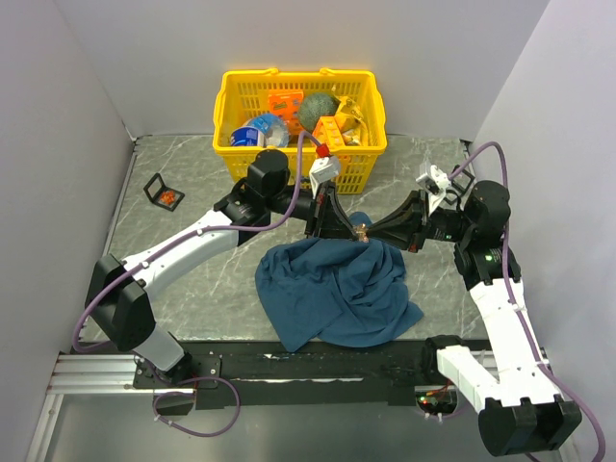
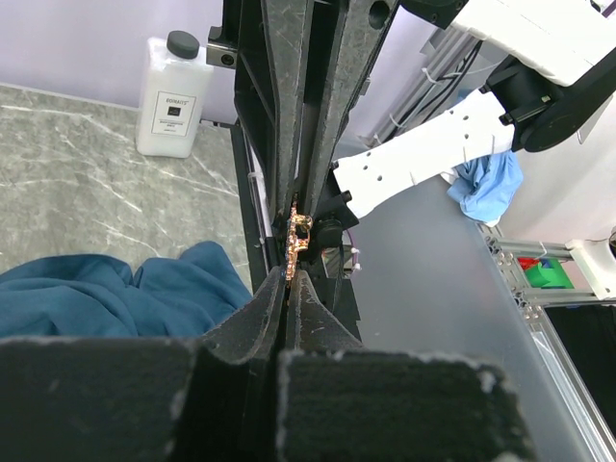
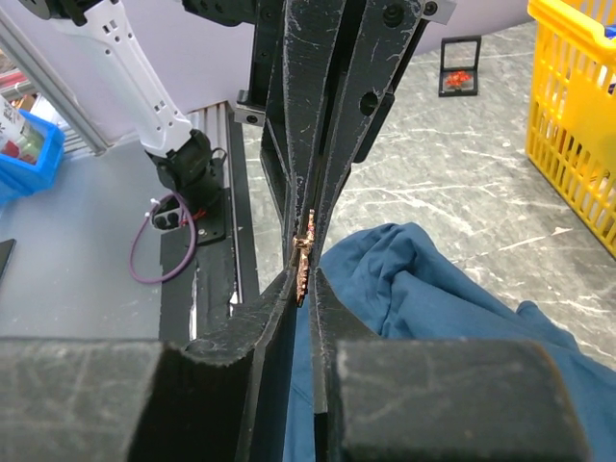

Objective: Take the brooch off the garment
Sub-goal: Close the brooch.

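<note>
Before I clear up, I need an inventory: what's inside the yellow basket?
Inside the yellow basket: orange pieces, a dark green round object, a blue-and-white item and something yellow. Whatever lies beneath them is covered, so I cannot tell.

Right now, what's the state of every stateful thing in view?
left gripper, shut on the brooch.
right gripper, shut on the brooch.
brooch, pinched from both sides; pinned or free, cannot tell.
garment, crumpled in a heap.
basket, upright, full.
bottle, upright, capped.
</note>
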Controlling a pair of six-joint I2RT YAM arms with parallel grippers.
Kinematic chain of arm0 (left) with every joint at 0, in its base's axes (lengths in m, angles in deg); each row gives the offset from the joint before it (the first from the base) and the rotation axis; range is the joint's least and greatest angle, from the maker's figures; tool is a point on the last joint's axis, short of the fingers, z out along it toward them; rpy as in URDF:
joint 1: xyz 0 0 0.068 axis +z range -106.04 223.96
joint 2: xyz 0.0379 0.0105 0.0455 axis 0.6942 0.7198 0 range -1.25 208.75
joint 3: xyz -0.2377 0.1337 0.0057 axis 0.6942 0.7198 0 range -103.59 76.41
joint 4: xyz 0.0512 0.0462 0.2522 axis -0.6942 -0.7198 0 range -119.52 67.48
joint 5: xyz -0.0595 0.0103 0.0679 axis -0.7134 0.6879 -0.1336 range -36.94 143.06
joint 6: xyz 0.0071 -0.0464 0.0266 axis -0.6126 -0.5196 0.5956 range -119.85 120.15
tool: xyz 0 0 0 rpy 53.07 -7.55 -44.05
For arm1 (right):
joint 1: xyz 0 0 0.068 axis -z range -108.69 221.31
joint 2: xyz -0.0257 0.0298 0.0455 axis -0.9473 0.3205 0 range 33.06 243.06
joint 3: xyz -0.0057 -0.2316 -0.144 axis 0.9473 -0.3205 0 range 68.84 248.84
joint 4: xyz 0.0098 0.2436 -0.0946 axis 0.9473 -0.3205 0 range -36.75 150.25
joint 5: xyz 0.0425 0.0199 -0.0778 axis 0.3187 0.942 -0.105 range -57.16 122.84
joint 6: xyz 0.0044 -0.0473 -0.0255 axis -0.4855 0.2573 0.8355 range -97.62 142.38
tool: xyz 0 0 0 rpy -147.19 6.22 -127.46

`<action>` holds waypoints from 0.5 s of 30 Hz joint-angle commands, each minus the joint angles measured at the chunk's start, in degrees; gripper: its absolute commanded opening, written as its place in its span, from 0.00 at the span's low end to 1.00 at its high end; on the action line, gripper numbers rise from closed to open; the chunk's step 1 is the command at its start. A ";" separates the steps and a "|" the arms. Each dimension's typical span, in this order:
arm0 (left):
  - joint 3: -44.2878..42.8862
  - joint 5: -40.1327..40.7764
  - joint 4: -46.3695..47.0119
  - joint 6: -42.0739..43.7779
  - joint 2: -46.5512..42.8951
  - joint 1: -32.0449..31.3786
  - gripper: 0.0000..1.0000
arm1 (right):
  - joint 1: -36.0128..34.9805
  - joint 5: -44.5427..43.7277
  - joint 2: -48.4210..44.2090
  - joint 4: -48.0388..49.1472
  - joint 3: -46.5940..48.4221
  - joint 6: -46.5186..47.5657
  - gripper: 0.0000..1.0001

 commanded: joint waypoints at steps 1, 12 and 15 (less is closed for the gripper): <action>-1.87 -0.29 0.62 0.76 -1.69 0.11 0.01 | 0.67 1.62 -1.39 1.02 1.20 0.04 0.16; -1.60 0.15 1.06 -0.03 -1.61 0.20 0.10 | 0.76 1.45 -1.66 0.49 1.29 0.74 0.00; -2.31 1.20 -0.86 1.19 -1.69 0.29 0.34 | 0.85 -2.94 -1.39 -5.02 2.96 5.81 0.00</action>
